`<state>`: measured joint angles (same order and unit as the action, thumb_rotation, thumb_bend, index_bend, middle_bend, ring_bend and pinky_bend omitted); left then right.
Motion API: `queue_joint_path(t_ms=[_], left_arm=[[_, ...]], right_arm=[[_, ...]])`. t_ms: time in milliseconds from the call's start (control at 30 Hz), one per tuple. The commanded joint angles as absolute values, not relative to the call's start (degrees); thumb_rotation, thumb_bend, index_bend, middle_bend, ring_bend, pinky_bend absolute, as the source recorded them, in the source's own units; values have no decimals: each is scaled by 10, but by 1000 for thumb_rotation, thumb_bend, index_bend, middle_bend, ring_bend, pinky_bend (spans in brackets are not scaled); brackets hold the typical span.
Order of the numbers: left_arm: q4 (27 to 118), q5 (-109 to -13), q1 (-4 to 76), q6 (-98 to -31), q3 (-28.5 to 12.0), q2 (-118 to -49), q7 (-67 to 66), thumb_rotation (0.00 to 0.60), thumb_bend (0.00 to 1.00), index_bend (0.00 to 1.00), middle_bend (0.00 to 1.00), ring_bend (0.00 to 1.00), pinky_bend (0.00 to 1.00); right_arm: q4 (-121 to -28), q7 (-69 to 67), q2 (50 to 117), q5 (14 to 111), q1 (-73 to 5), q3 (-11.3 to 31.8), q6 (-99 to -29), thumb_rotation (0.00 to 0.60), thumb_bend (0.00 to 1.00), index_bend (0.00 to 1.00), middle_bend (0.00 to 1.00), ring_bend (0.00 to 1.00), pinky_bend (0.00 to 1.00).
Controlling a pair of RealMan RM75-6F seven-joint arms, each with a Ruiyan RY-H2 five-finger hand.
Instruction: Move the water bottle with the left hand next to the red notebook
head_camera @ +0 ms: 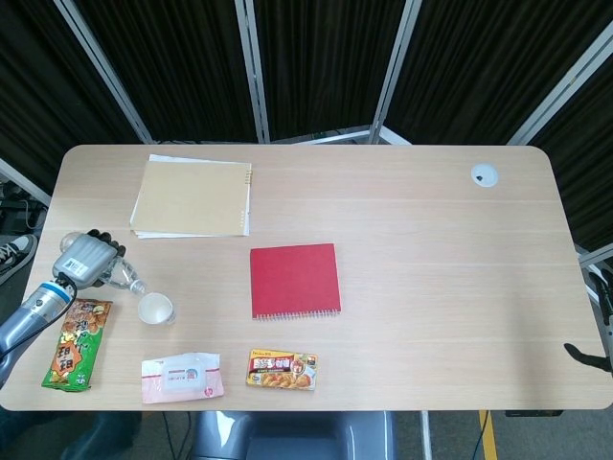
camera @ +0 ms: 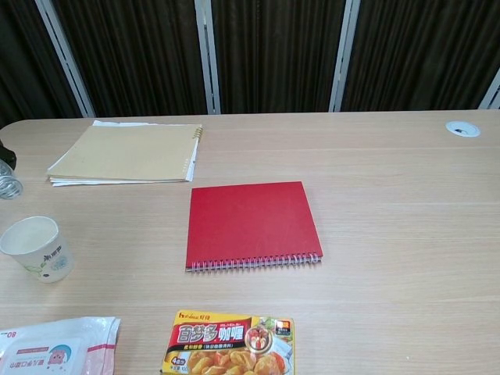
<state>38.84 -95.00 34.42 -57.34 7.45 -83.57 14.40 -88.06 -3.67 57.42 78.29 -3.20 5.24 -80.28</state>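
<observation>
The clear water bottle [head_camera: 123, 278] lies tilted at the table's left edge, its neck pointing right toward the paper cup. My left hand [head_camera: 84, 259] grips its body from the left, fingers wrapped over it. In the chest view only the bottle's neck end [camera: 8, 186] shows at the left border. The red notebook [head_camera: 295, 280] lies flat mid-table, well to the right of the bottle, also seen as the red notebook [camera: 251, 224] in the chest view. My right hand shows only at the right edge of the head view.
A paper cup [head_camera: 155, 309] stands just right of the bottle's neck. A snack bag [head_camera: 77, 343], a wipes pack [head_camera: 182, 377] and a curry box [head_camera: 282, 369] line the front edge. A tan notebook [head_camera: 192, 197] lies at the back left.
</observation>
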Motion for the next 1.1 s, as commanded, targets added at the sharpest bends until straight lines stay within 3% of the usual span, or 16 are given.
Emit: queue_joint_path(t_ms=[33, 667, 1100], left_arm=[[383, -953, 343, -576, 77, -839, 135, 600, 587, 573, 499, 306, 341], [355, -964, 337, -601, 85, -853, 130, 600, 587, 573, 499, 306, 342], [321, -967, 324, -649, 89, -860, 344, 600, 587, 573, 499, 306, 344]], right_arm=[[-880, -37, 575, 782, -32, 53, -803, 600, 0, 0, 0, 0, 0], [-880, -33, 575, 783, -31, 53, -803, 600, 0, 0, 0, 0, 0], [-877, -29, 578, 780, -32, 53, -799, 600, 0, 0, 0, 0, 0]])
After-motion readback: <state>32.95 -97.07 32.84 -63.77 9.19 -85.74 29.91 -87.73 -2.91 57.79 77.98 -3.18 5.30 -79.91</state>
